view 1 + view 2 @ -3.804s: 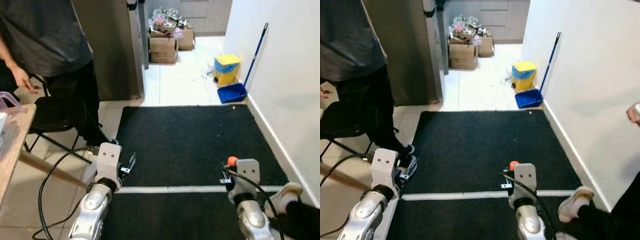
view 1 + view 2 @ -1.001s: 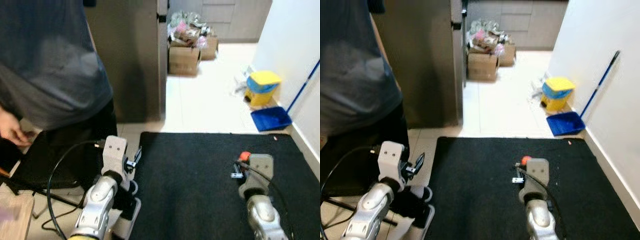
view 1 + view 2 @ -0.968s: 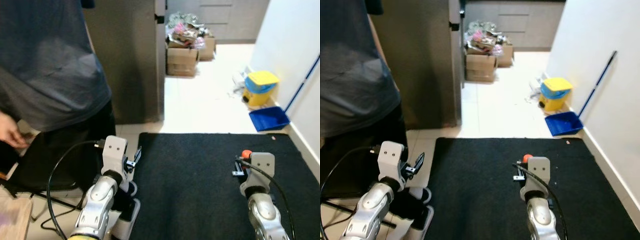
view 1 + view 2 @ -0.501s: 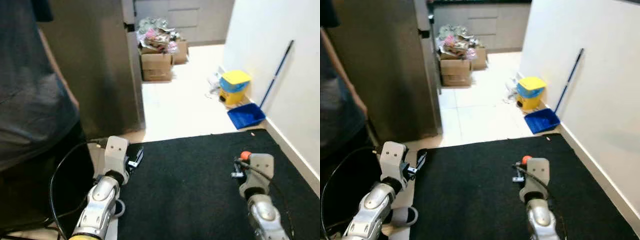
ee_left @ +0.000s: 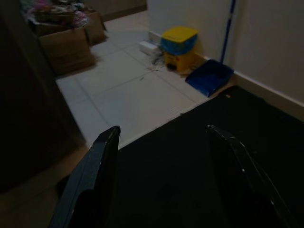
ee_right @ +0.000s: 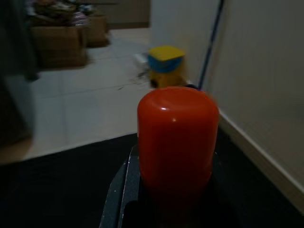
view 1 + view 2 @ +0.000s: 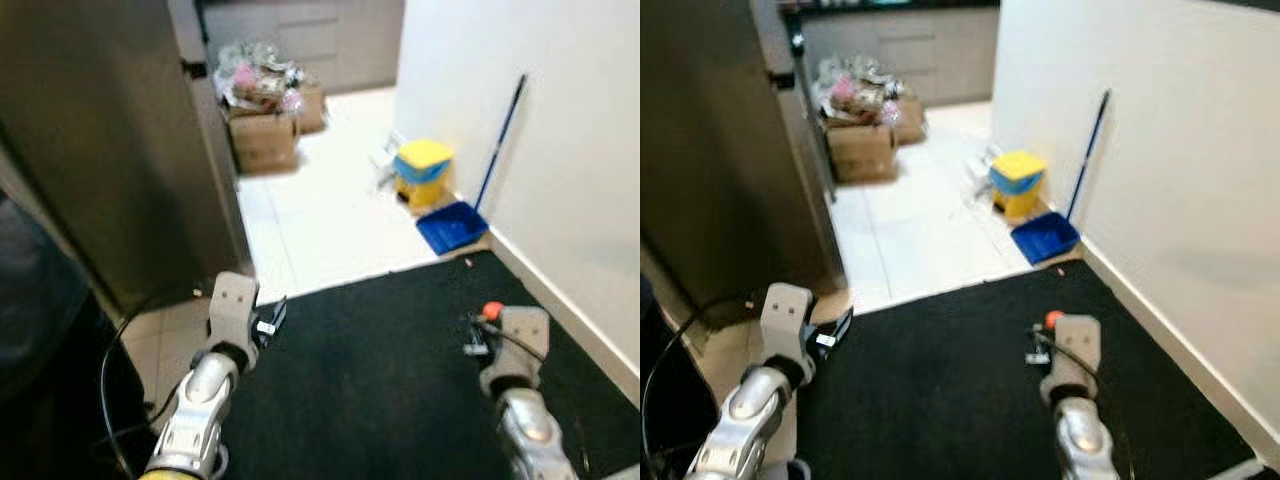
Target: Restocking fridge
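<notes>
The tall dark-grey fridge (image 7: 110, 150) stands at the left, its side toward me and its door edge by the tiled passage. My left gripper (image 5: 161, 166) is open and holds nothing; it hangs over the far left corner of the black mat (image 7: 380, 370). My right gripper (image 6: 173, 199) is shut on an orange-red round-topped container (image 6: 176, 137), whose top pokes up as an orange dot (image 7: 491, 310) above the right wrist, over the mat's right side.
Cardboard boxes (image 7: 262, 140) full of rubbish stand beyond the fridge. A yellow-lidded bin (image 7: 424, 170), a blue dustpan (image 7: 450, 227) and its long handle (image 7: 500, 140) lean by the white wall (image 7: 560, 150). A person's dark clothing (image 7: 40, 340) fills the lower left.
The camera has swung and moved forward, so the fridge looms larger at the left and the person has slid to the frame's edge. Both arms hold the same pose.
</notes>
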Tool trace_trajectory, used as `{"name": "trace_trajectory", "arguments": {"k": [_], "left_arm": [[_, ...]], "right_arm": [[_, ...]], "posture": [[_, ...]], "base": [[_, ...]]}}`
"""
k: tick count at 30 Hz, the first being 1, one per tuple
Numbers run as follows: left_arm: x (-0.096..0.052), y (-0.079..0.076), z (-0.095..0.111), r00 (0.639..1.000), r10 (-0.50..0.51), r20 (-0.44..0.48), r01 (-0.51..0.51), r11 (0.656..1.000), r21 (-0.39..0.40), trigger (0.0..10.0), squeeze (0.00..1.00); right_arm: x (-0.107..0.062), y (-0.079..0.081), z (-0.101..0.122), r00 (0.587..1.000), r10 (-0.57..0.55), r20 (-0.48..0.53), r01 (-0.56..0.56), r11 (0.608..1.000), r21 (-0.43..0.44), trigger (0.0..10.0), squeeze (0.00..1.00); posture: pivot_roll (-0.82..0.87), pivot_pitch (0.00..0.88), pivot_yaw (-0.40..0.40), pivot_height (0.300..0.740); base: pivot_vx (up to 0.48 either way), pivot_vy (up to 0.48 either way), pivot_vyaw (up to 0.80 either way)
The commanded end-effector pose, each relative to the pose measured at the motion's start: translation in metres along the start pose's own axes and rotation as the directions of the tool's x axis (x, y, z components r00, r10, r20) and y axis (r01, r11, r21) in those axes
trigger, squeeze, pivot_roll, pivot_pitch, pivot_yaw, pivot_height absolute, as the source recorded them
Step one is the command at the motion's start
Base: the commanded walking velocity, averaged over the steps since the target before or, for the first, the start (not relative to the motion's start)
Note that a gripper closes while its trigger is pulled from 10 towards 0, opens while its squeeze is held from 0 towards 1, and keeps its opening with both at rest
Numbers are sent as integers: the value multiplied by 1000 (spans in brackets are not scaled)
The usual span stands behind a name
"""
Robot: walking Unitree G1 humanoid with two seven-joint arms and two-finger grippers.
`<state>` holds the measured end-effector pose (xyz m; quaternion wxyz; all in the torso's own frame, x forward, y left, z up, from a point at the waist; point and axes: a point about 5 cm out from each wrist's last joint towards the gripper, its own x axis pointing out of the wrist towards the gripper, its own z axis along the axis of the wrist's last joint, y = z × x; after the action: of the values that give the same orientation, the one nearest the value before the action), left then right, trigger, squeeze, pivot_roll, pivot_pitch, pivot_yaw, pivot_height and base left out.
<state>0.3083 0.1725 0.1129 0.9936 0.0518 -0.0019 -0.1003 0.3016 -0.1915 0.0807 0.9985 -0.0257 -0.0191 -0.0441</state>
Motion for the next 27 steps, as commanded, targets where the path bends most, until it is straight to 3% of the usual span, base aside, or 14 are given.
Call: {"name": "trace_trajectory", "arguments": {"k": [1, 7, 27], "left_arm": [[-2, 2, -4, 1000, 4, -16, -4, 1000, -1, 10000, 0], [-2, 2, -4, 1000, 5, -16, -5, 1000, -2, 10000, 0], [-2, 2, -4, 1000, 9, -16, -9, 1000, -2, 10000, 0]], "right_arm": [[-3, 6, -5, 1000, 15, -19, -14, 1000, 14, 10000, 0], [-4, 6, -5, 1000, 13, -20, -12, 1000, 13, 10000, 0], [-3, 7, -6, 1000, 15, -25, -15, 999, -29, 10000, 0]], "posture": [[-70, 124, 44, 740], [-70, 125, 43, 740], [-70, 127, 45, 740]], "base": [[285, 0, -425], [300, 0, -423], [332, 0, 0]]}}
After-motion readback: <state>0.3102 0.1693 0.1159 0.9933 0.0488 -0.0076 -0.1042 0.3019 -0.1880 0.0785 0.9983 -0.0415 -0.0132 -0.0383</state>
